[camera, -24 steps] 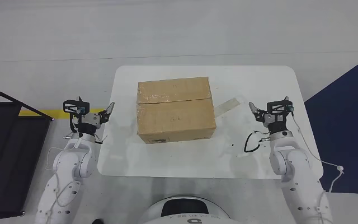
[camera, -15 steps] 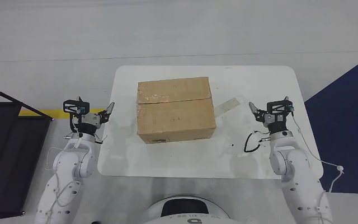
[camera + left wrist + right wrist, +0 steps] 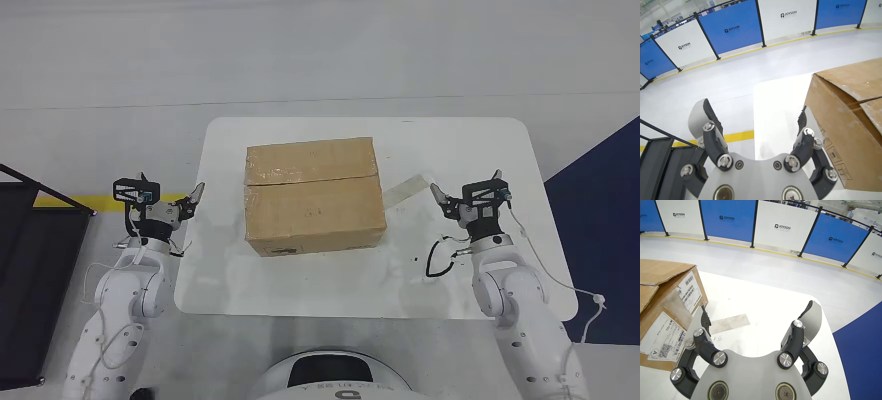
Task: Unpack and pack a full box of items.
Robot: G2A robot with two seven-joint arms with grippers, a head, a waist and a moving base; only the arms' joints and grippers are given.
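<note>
Pale grey floor surrounds one white table point(image 3: 470, 150) with rounded corners; blue and white fence panels point(image 3: 738, 28) stand behind it.

Left gripper point(image 3: 754, 108): both fingers spread wide, nothing between them. It sits level with the table's left edge, one finger over the floor and the other over the tabletop, just beside the left end of the box point(image 3: 315, 195) without touching it.

Right gripper point(image 3: 757, 307): fingers equally wide apart and holding nothing. It hangs over the right part of the table, between the box and the table's right edge.

Both forearms come up from the robot's side of the table with bent elbows, and both grippers point towards the far side.

One cardboard box lies on the table, left of centre. Its long axis runs across the table from left to right, slightly skewed. Two top flaps are folded down and meet in a seam along that axis; at both ends the flaps gape a little. Its right end face carries printed labels.

One pale flat strip point(image 3: 730, 322) lies on the table between the box and the right gripper. One black cable loop point(image 3: 435, 262) hangs beside the right wrist.
</note>
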